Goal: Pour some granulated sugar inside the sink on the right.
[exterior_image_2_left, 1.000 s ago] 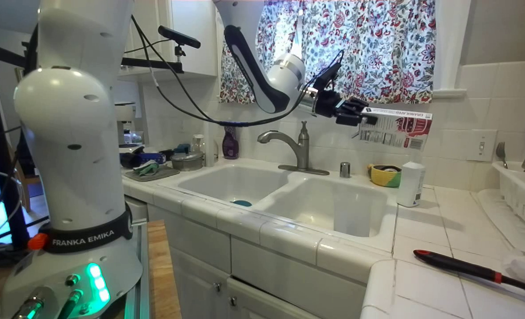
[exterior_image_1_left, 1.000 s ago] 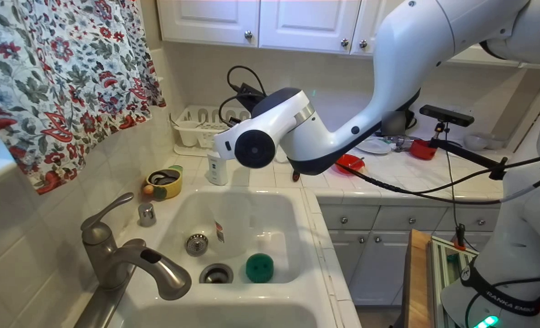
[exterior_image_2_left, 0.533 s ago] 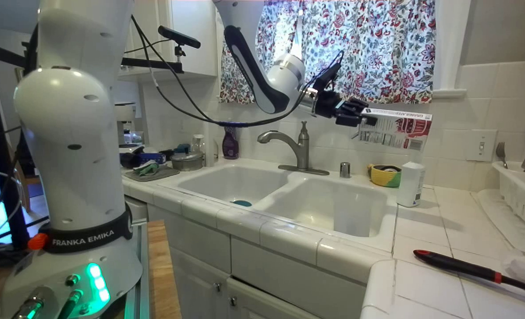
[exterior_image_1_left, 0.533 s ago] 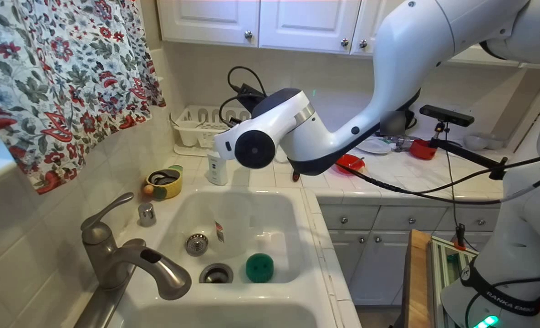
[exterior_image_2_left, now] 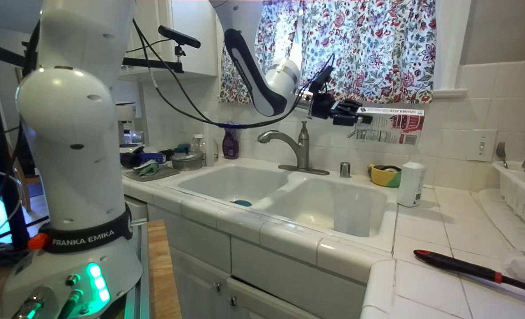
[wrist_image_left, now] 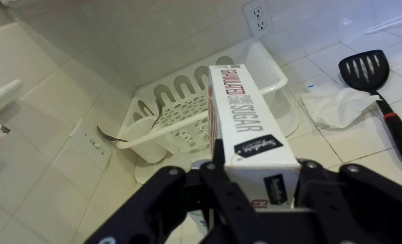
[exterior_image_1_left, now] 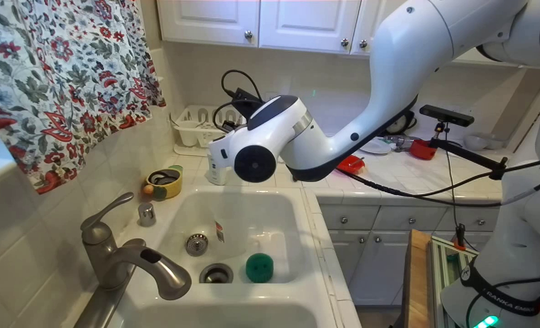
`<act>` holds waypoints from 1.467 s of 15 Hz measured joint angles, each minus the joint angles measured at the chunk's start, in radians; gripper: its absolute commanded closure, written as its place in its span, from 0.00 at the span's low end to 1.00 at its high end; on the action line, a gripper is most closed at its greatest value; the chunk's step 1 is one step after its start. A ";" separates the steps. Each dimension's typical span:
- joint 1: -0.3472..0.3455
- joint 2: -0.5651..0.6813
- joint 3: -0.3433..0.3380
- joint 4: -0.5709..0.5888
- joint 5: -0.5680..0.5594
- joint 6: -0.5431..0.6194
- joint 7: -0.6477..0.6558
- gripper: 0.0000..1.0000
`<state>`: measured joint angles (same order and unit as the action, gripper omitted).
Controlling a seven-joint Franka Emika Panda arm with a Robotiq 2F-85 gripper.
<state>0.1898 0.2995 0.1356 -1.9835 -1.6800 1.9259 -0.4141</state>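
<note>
1. Your claw (exterior_image_2_left: 362,113) is clamped on the sugar (exterior_image_2_left: 391,127), its jaws standing either side of one end of the box.
2. You have the sugar raised well above the bench (exterior_image_2_left: 426,226), lying on its side and close to level; its free end points right in an exterior view.
3. Depth is hard to read there, so I cannot say whether it hangs over the sink (exterior_image_2_left: 320,197) or over the bench just right of it.
4. Your wrist view shows the sugar's lettering, the rack (wrist_image_left: 167,129) beyond it, and a tissue (wrist_image_left: 340,105) and spatula (wrist_image_left: 398,130) on the bench to the right.
5. To your sink's right, the bottle (exterior_image_2_left: 411,185) stands upright on the bench; the yellow pot (exterior_image_2_left: 385,177) is near it, at the far right corner.
6. In an exterior view your arm (exterior_image_1_left: 315,155) hides the claw and sugar, and a green thing (exterior_image_1_left: 259,268) lies in the sink.
</note>
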 measured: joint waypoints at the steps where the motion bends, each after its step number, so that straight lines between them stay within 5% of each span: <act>1: 0.007 0.004 0.000 0.000 -0.025 -0.016 0.014 0.91; 12: 0.025 0.060 0.000 -0.010 -0.199 -0.167 0.137 0.91; 22: 0.022 0.062 0.004 -0.023 -0.087 -0.172 0.092 0.91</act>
<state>0.2114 0.3618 0.1397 -2.0060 -1.7668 1.7537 -0.3226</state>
